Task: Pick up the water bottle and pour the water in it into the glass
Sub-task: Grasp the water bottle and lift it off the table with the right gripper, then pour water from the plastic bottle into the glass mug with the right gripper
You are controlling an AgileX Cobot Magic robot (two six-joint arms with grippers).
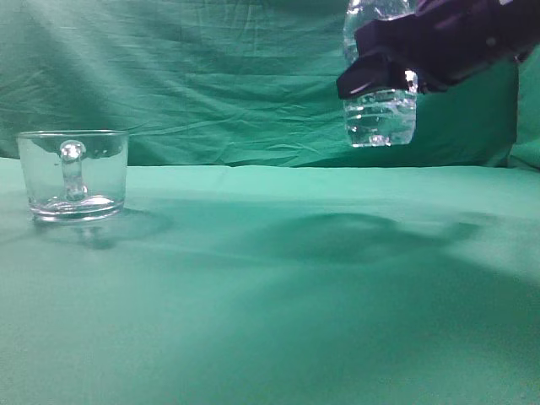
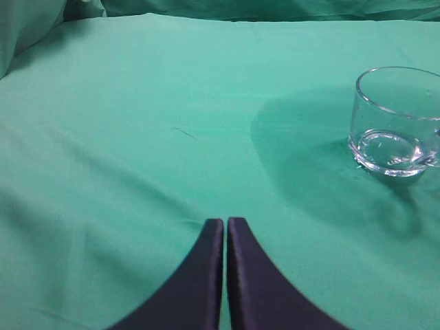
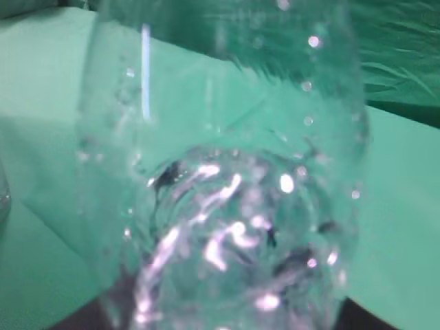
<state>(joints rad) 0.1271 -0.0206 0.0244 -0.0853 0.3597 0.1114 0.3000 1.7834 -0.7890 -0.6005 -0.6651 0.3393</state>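
My right gripper is shut on the water bottle and holds it upright high above the table at the upper right of the exterior view; the bottle's neck is out of frame. In the right wrist view the bottle fills the frame, with glints of water inside, and the dark jaw tips show at the bottom edge on both sides of it. The glass, a clear mug with its handle facing the camera, stands on the green cloth at far left, well apart from the bottle. It also shows in the left wrist view. My left gripper is shut and empty.
A green cloth covers the table and hangs as a backdrop behind it. The bottle and arm cast a shadow on the cloth between the glass and the bottle.
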